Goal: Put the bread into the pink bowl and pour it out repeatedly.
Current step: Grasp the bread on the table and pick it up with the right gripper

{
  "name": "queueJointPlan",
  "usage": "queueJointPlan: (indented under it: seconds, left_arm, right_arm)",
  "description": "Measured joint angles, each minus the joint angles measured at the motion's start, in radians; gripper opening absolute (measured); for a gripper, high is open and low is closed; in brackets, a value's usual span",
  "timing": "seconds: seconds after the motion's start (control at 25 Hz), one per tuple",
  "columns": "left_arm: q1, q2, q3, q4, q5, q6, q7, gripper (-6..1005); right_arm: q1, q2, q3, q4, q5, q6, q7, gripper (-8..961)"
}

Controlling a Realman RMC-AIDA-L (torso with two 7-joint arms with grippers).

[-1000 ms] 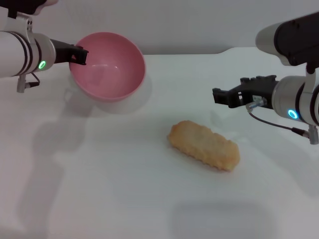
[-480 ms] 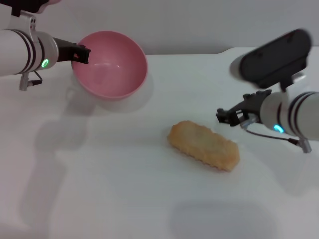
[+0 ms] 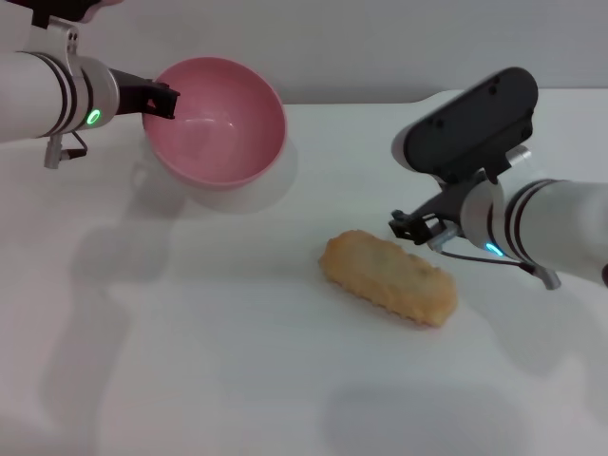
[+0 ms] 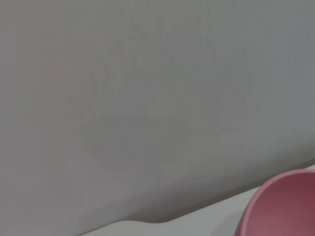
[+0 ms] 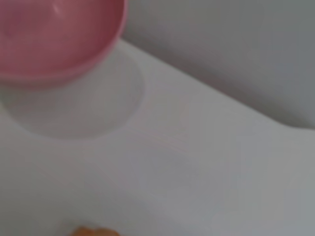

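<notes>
The pink bowl [image 3: 223, 123] hangs tilted above the far left of the white table, its hollow facing me and nothing inside. My left gripper [image 3: 163, 102] is shut on its left rim. The bowl's edge [image 4: 285, 206] shows in the left wrist view, and the bowl [image 5: 54, 34] also fills a corner of the right wrist view. The bread [image 3: 388, 277], an orange-golden ridged loaf, lies flat on the table at centre right; a sliver of the bread [image 5: 91, 231] shows in the right wrist view. My right gripper [image 3: 410, 228] hovers open just above the loaf's far right side.
The white table [image 3: 237, 361] stretches toward me from the loaf. A grey wall [image 3: 361, 47] stands behind the table's far edge. The bowl throws a round shadow [image 3: 242, 195] on the table beneath it.
My right arm has swung left and down, bringing its gripper from higher up to just above the bread. The bowl in my left gripper has drifted slightly right.
</notes>
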State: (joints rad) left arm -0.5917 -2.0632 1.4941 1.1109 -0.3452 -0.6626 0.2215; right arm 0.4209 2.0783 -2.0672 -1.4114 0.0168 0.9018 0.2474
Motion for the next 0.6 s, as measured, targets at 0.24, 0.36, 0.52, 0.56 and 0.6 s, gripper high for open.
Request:
queueJointPlan:
  seconds: [0.24, 0.36, 0.52, 0.56, 0.6]
  left_arm:
    - [-0.002, 0.0, 0.0, -0.002, 0.0, 0.001, -0.001, 60]
    - [-0.002, 0.0, 0.0, -0.004, 0.0, 0.001, -0.002, 60]
    - [-0.003, 0.001, 0.0, -0.008, 0.0, 0.001, -0.002, 61]
    - [-0.003, 0.001, 0.0, -0.01, 0.0, 0.001, -0.002, 61]
    - [-0.005, 0.001, 0.0, -0.012, 0.0, 0.001, -0.002, 61]
  right_arm:
    - [-0.048, 0.001, -0.021, -0.143, 0.009, 0.018, -0.004, 707]
    - [-0.069, 0.0, -0.015, -0.204, 0.022, 0.037, -0.013, 705]
    - [-0.075, 0.001, -0.012, -0.219, 0.076, 0.046, -0.016, 703]
    - [-0.075, 0.001, -0.015, -0.212, 0.091, 0.034, -0.016, 702]
    - [-0.076, 0.001, -0.018, -0.202, 0.104, 0.02, -0.016, 702]
